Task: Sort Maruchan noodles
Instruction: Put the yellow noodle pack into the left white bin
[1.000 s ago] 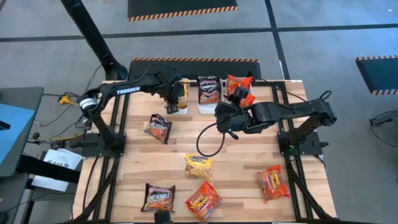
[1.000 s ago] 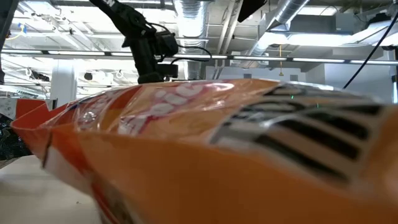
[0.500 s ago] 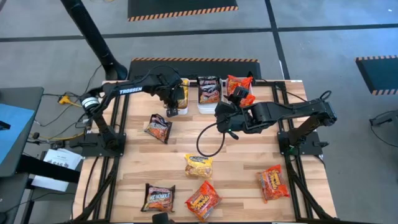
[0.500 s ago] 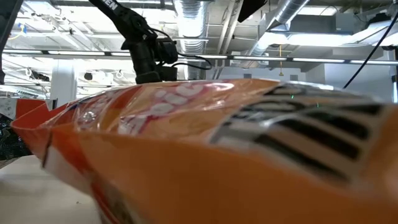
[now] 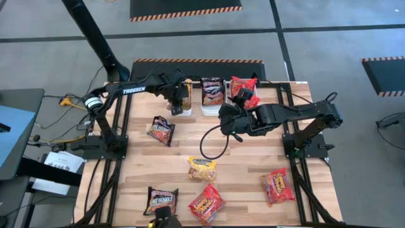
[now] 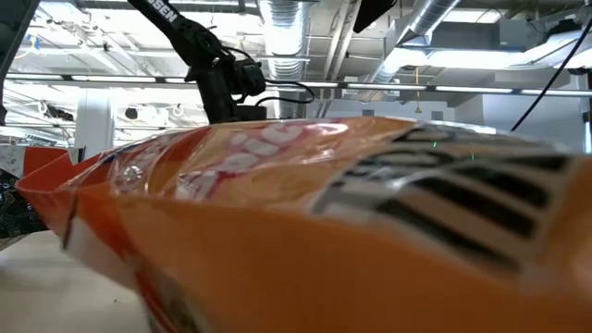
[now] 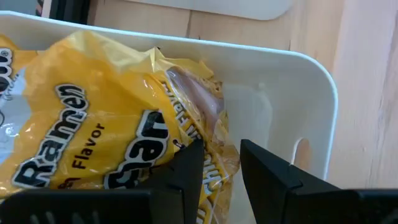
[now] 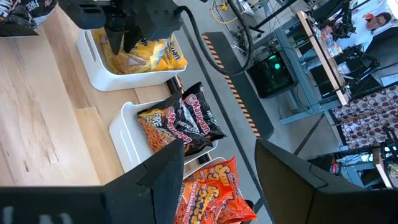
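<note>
High view: your left gripper [image 5: 176, 101] sits over the left white bin [image 5: 180, 111] at upper centre of the frame, where a yellow packet [image 5: 185, 94] lies. The right gripper [image 5: 229, 118] waits just right of centre, beside the middle bin [image 5: 212, 109] with its dark packets [image 5: 212, 90]; red packets [image 5: 243, 87] fill the third spot. Loose on the table [image 5: 240, 164]: a dark packet [image 5: 161, 130] at left, a yellow one [image 5: 202, 168] at centre, a dark one [image 5: 161, 201] and two orange-red ones [image 5: 206, 204] [image 5: 277, 186] along the bottom.

Low view: an orange packet [image 6: 324, 231] fills nearly the whole frame; only the left arm [image 6: 208, 69] shows, upper left.

Left wrist view: the fingers [image 7: 189, 171] stand a narrow gap apart with the packet's crinkled end showing between them, just above the yellow packet [image 7: 93, 137] resting inside the bin [image 7: 311, 93]. I judge the drop done. Lift straight up so you don't snag the crinkled film or the bin wall.

Right wrist view: the right fingers [image 8: 168, 165] are spread wide and empty, looking toward all three bins [image 8: 124, 134]. Hold that arm where it is until the left one clears. Your next yellow is probably the centre-table packet.
</note>
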### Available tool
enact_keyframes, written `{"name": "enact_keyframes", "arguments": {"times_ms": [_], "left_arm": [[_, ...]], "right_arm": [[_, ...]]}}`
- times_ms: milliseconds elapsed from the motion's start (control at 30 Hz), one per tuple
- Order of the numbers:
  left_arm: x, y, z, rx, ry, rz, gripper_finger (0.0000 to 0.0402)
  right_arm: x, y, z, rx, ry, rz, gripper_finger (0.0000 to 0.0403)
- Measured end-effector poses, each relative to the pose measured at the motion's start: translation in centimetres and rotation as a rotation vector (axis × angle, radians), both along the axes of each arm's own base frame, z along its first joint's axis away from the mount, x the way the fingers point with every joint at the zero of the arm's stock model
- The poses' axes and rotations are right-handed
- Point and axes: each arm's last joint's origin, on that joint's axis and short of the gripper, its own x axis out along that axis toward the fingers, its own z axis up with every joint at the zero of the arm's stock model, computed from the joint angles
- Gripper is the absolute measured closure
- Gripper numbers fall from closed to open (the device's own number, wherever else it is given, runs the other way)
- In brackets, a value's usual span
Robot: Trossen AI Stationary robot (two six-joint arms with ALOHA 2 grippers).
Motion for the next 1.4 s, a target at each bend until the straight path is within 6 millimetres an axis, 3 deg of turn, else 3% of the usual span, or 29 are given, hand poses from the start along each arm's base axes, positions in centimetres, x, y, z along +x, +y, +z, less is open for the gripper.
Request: {"name": "enact_keyframes", "arguments": {"times_ms": [200, 433, 767, 1000, 1400], "left_arm": [[0.0, 0.2, 0.2, -0.004, -0.034, -0.021, 0.0297], [0.3, -1.1, 0.8, -0.014, -0.035, -0.058, 0.0297], [-0.6, -2.7, 3.3, 0.000, -0.037, -0.057, 0.0297], [-0.9, -2.1, 3.7, 0.194, 0.068, 0.003, 0.0297], [-1.3, -2.7, 5.3, 0.247, 0.050, -0.038, 0.0297]], "right_arm": [[0.0, 0.0, 0.0, 0.000, 0.000, -0.001, 0.0182], [0.0, 0.0, 0.0, -0.001, 0.000, -0.001, 0.0182], [0.0, 0.0, 0.0, -0.001, 0.000, -0.001, 0.0182], [0.0, 0.0, 0.0, -0.001, 0.000, -0.002, 0.0182], [0.0, -0.2, 0.0, -0.001, 0.001, -0.007, 0.0182]]}}
